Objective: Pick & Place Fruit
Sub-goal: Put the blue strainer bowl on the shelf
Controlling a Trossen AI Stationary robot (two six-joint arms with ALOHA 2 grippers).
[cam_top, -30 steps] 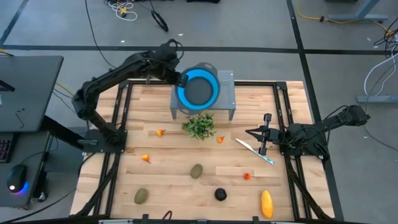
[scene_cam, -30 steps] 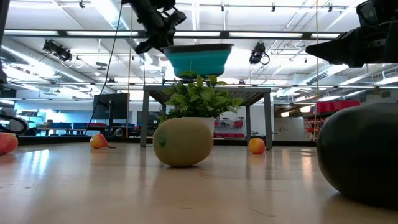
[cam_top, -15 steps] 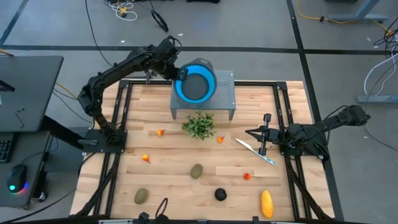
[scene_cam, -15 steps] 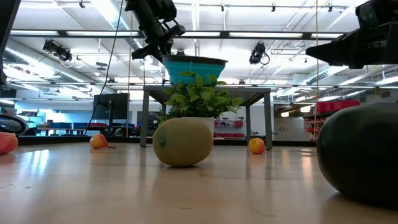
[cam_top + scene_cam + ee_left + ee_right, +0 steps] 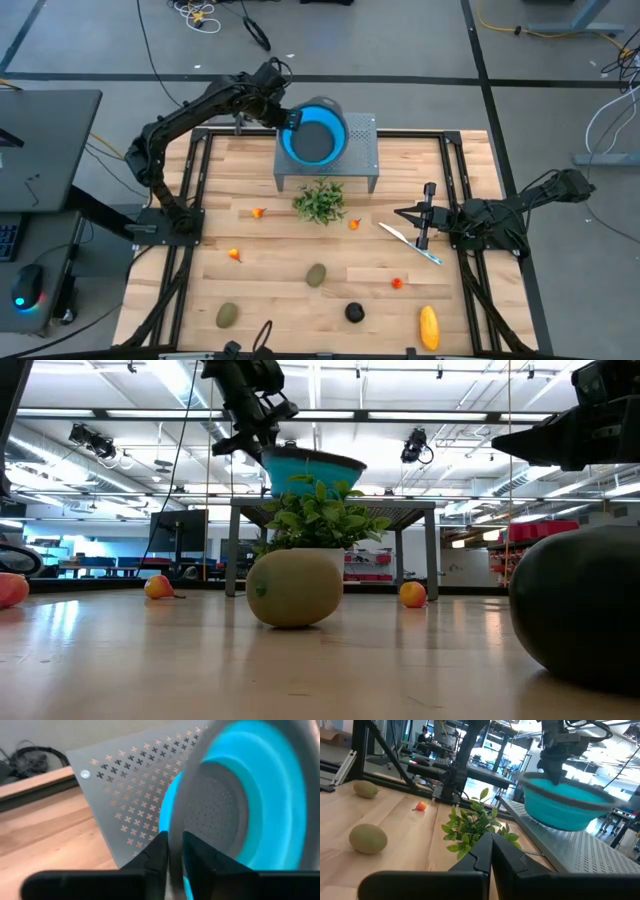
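Observation:
A blue bowl (image 5: pixel 316 137) with a grey rim sits tilted on the grey perforated stand (image 5: pixel 362 150) at the table's far side. My left gripper (image 5: pixel 290 118) is opening on its rim. Fruit lies on the wood: small orange pieces (image 5: pixel 258 212) (image 5: pixel 354 224) (image 5: pixel 235 255), a red one (image 5: pixel 397 283), two olive ovals (image 5: pixel 316 274) (image 5: pixel 228 315), a black ball (image 5: pixel 354 312) and a yellow oblong (image 5: pixel 429 327). My right gripper (image 5: pixel 400 212) waits shut at the right, pointing level over the table. My left gripper is letting go of the bowl's grey rim (image 5: pixel 176 827), still between its two fingers, one inside the bowl and one outside, on the side toward the table's left edge. The fingers slant down from the far left. The bowl's base (image 5: pixel 560 822) rests on the stand, the bowl tilted.
A leafy green plant (image 5: pixel 320 202) stands just in front of the stand. A thin white knife with a blue handle (image 5: pixel 410 243) lies under my right gripper. Black frame rails (image 5: pixel 190 200) run along the table's left and right sides.
My left gripper has carried the bowl a little toward the table's far left and down. The bowl hung level above the stand a second ago. It now sits lower on the stand and has tipped, the side away from my gripper lower.

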